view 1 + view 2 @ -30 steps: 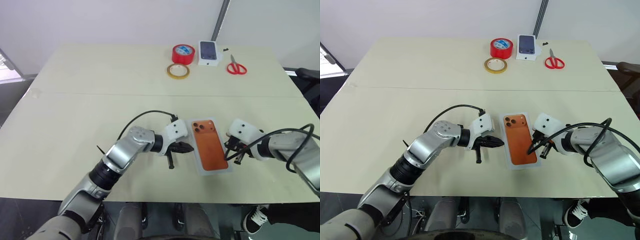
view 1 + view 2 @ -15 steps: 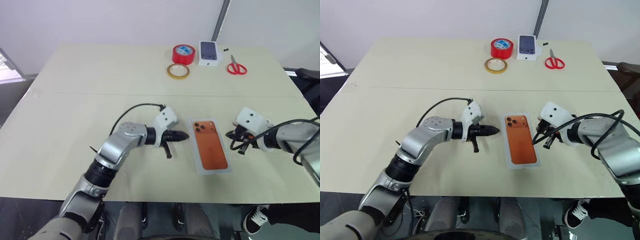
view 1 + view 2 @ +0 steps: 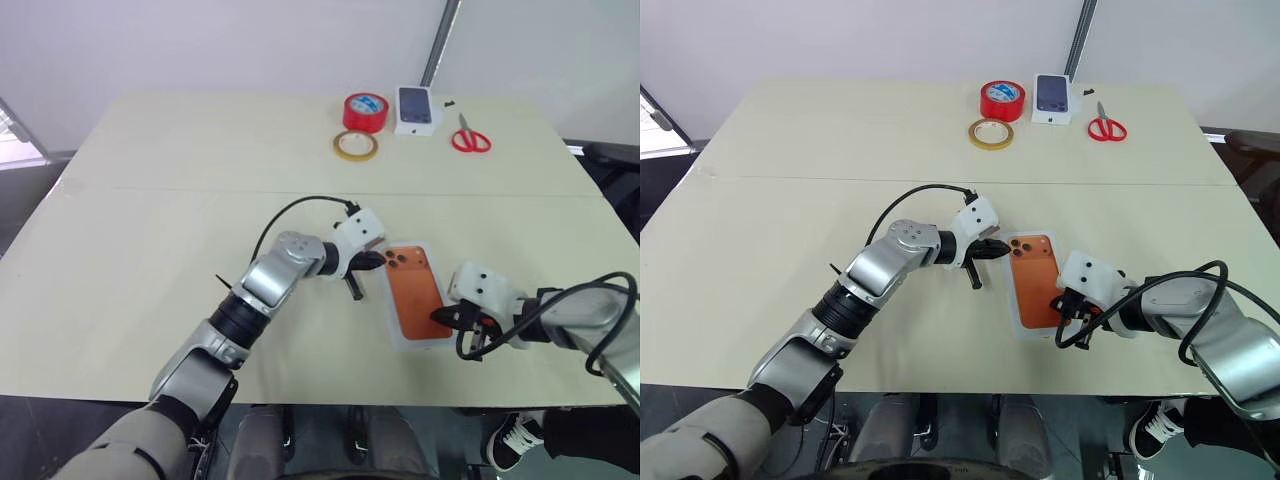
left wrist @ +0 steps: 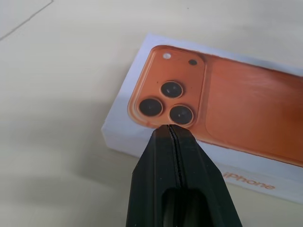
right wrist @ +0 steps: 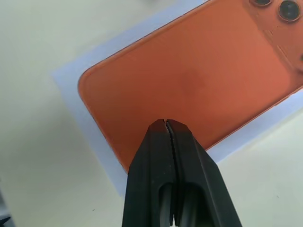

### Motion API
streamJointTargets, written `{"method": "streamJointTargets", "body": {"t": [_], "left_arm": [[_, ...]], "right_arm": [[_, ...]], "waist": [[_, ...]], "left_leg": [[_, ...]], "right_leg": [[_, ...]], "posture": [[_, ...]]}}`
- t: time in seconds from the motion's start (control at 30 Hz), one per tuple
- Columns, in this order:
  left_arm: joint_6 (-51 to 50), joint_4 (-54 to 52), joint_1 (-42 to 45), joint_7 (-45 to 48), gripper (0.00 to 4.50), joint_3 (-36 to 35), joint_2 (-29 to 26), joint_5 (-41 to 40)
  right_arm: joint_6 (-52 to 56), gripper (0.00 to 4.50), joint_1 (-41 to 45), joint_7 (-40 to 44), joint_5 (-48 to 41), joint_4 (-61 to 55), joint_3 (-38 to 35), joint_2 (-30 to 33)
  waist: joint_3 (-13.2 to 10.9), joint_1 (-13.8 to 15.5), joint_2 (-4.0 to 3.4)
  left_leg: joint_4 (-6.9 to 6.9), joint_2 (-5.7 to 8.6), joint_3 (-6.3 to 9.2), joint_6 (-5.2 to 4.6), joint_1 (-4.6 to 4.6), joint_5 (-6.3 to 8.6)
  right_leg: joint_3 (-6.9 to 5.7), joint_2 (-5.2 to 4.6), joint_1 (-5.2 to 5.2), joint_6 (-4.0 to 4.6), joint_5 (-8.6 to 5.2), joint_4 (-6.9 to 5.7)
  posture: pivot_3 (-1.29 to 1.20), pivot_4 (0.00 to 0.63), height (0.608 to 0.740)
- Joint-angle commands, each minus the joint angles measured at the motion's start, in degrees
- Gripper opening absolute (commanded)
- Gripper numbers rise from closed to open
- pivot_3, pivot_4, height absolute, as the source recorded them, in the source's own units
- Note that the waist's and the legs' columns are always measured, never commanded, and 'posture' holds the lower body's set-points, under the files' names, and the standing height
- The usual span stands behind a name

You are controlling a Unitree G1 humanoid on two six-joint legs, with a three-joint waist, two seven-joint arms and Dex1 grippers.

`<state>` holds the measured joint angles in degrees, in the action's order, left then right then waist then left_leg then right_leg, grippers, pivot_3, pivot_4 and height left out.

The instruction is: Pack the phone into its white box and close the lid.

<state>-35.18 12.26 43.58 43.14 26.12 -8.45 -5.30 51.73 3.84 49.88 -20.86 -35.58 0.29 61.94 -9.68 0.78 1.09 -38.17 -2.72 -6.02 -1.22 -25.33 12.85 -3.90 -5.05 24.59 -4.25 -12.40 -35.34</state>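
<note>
The lid (image 3: 416, 300) lies printed side up on the table (image 3: 150, 240), closed over the box. The left gripper (image 4: 170, 126), fingers pressed together, meets its corner at ten o'clock; the right gripper (image 5: 166, 122), also pinched together, hovers over its five o'clock end.

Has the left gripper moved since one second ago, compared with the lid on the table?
Yes. The left gripper, shut, went from beside the lid's long left edge up to its camera-print corner.
</note>
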Motion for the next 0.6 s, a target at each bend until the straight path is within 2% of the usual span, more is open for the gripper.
{"method": "streamJointTargets", "body": {"t": [0.03,0.13,0.27,0.43,0.57,0.6], "left_arm": [[0.1,0.5,-0.5,0.4,0.00,0.6,0.0,1.1],[1.8,-1.8,-1.6,-0.6,0.00,-2.7,-0.5,0.1],[2.7,-9.2,-4.9,-3.3,0.00,-11.1,-3.5,-2.6],[-1.2,-22.4,-13.9,-6.3,0.00,-23.3,-11.6,-5.8],[-3.6,-30.8,-22.6,-8.0,0.00,-30.7,-17.5,-7.4],[-4.0,-32.9,-27.1,-7.7,0.00,-35.2,-19.5,-8.3]], "right_arm": [[0.6,0.03,-0.2,-1.1,0.7,0.1,0.5,-0.1],[-1.9,0.03,0.9,-1.9,0.9,1.4,-1.4,-1.4],[-8.8,0.03,4.9,-5.4,2.0,7.1,-5.3,-6.4],[-15.0,0.03,10.9,-7.0,2.9,19.2,-7.8,-9.9],[-18.9,0.03,14.9,-5.1,1.5,30.1,-10.5,-10.9],[-19.8,0.03,15.9,-4.9,1.4,33.0,-11.1,-11.1]], "waist": [[0.0,0.0,0.03],[0.0,-0.1,0.03],[0.0,-0.5,-0.04],[0.0,-0.3,-0.08],[0.0,0.0,-0.08],[0.0,0.0,-0.07]], "left_leg": [[0.00,0.00,0.00,0.00,0.00,0.00],[0.00,-0.01,0.01,0.00,0.00,0.00],[0.03,-0.02,-0.03,0.00,-0.03,0.00],[0.08,-0.05,-0.05,0.00,-0.06,-0.01],[0.09,-0.04,-0.11,0.00,-0.06,-0.01],[0.09,-0.02,-0.10,0.01,-0.06,-0.01]], "right_leg": [[0.00,-0.01,0.00,0.00,0.00,0.00],[-0.01,-0.02,0.00,0.01,0.00,0.01],[0.01,-0.01,0.10,0.01,0.01,-0.06],[0.01,0.05,0.19,-0.01,0.02,-0.14],[0.03,0.01,0.18,-0.01,0.01,-0.11],[0.02,-0.01,0.15,-0.01,0.01,-0.11]], "posture": [[0.00,0.150,0.740],[0.00,0.150,0.740],[0.00,0.150,0.740],[0.00,0.150,0.740],[0.00,0.150,0.740],[0.00,0.150,0.740]]}}
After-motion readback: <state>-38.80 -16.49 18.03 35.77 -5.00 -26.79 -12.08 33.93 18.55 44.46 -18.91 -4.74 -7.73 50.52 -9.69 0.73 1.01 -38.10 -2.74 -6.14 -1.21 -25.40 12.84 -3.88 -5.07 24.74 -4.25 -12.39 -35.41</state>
